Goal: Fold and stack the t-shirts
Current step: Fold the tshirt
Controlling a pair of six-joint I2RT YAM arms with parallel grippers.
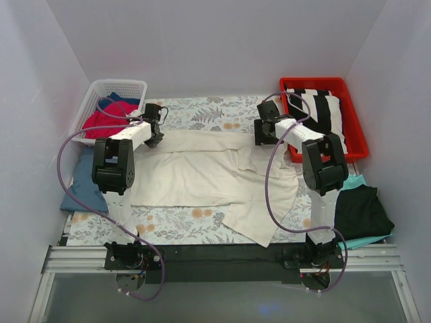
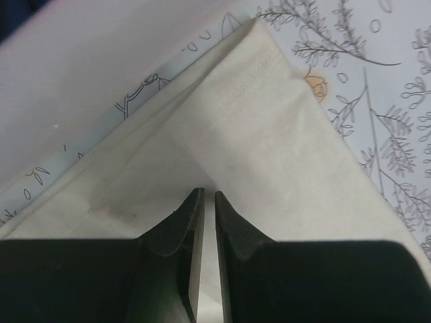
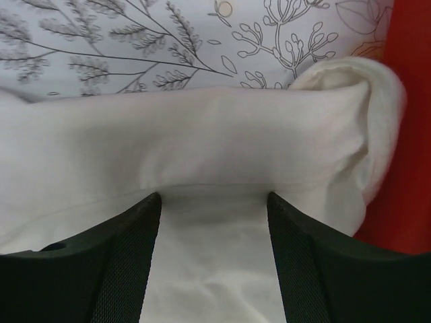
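Spread across the worktop (image 1: 202, 111) middle: cream t-shirt (image 1: 202, 171). At its far-left corner, left fingers (image 2: 176, 232) almost closed, hold on cloth unclear. At its far-right fold by the red tray (image 1: 357, 134), right fingers (image 3: 128, 249) wide apart, gripping nothing.

A cream shirt (image 2: 269, 155) lies on the floral cover (image 2: 377, 87), its folded corner pointing to the top of the view, with a stitched hem running down the right edge. An orange flower (image 2: 315, 84) shows just beside that edge. The gripper (image 2: 209, 195) sits low over the shirt, fingers (image 2: 178, 225) almost together, with pale cloth in the thin slit; a pinch cannot be told.
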